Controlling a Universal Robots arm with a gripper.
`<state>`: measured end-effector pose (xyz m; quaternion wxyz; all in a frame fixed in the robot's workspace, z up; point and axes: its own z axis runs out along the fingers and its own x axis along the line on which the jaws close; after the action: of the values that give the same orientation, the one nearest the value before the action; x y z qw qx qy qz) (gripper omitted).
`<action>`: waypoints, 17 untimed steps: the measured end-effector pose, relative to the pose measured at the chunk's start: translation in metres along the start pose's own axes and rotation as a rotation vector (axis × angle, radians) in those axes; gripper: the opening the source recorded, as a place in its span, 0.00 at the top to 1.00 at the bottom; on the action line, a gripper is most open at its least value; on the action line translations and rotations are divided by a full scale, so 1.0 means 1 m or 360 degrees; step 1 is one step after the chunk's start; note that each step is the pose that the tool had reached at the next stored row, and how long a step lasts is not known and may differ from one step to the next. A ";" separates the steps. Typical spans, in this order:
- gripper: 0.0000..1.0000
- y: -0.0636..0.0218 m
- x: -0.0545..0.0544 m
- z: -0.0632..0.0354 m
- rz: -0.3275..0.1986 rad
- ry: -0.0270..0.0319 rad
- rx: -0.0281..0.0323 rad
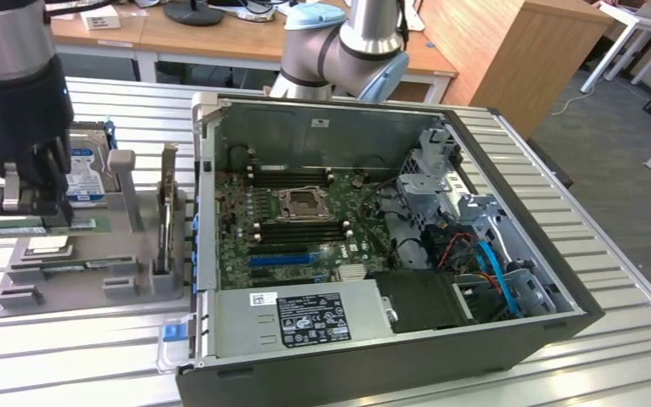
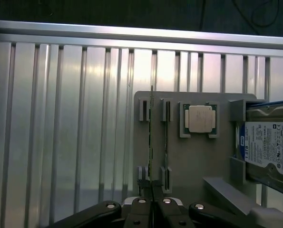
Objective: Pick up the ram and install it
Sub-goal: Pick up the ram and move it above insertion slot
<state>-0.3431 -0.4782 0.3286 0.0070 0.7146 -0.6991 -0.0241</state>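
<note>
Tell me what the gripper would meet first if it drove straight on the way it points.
The ram, standing edge-on directly ahead of the gripper, seemingly right at its tip, though depth is unclear. Past it lies the gray holder.

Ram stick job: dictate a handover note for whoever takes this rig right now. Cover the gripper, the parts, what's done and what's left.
Gripper: shut on the long, thin green ram stick, above the grey parts holder at the exterior view's left.
Ram: gripped on its thin edge, in line with the holder's slots. Whether it has cleared them cannot be told.
Open black computer case: at the exterior view's right, with the green motherboard exposed.
Done: ram grasped.
Left: the ram is not yet in the case, so the whole install remains.
</note>
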 end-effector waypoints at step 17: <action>0.88 0.0020 -0.001 -0.0465 0.0000 0.00000 0.00000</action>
<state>-0.3431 -0.4781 0.3752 0.0070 0.7146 -0.6991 -0.0241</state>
